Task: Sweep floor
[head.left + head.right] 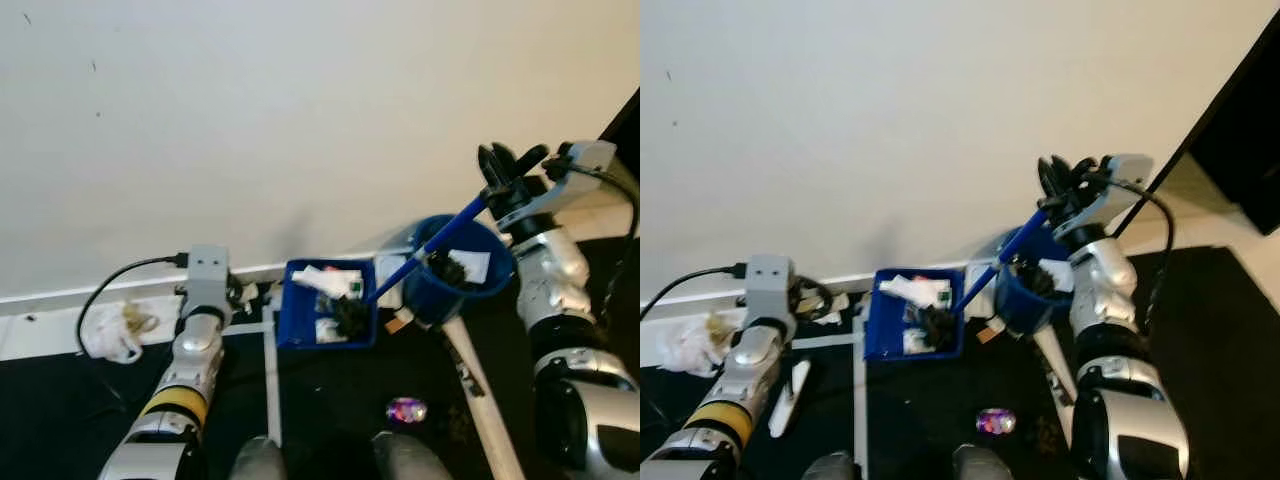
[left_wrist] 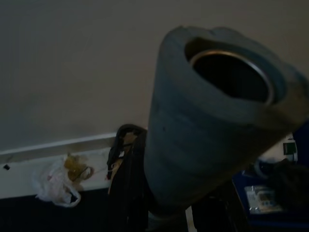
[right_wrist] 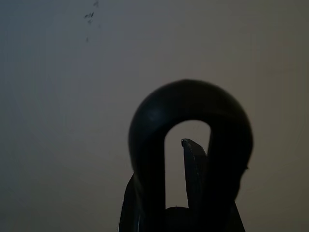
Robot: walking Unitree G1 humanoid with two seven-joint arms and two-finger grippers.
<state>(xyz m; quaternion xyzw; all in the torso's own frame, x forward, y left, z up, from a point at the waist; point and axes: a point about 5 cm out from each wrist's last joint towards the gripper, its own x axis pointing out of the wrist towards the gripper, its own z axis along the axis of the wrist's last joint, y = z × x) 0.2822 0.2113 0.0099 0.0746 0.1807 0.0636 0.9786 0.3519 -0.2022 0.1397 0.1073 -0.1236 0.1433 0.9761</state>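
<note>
A blue dustpan (image 1: 296, 336) lies on the dark floor against the wall and holds white paper scraps. The brush's black bristles (image 1: 350, 316) rest inside it, and its blue handle (image 1: 432, 244) slants up to my right gripper (image 1: 508, 162), which is shut on the handle's top. That handle's black loop (image 3: 190, 104) sits just past the fingers in the right wrist view. My left gripper (image 1: 238, 294) is low by the baseboard, left of the dustpan. It is shut on a grey foam-covered handle (image 2: 203, 140).
A round blue bin (image 1: 426, 296) holding paper and dark rubbish stands right of the dustpan, under the brush handle. A white pole (image 1: 482, 392) and a shiny purple can (image 1: 405, 408) lie on the floor. A white plastic bag (image 1: 110, 334) lies at left, and a black cable (image 1: 110, 282) is plugged in at my left wrist.
</note>
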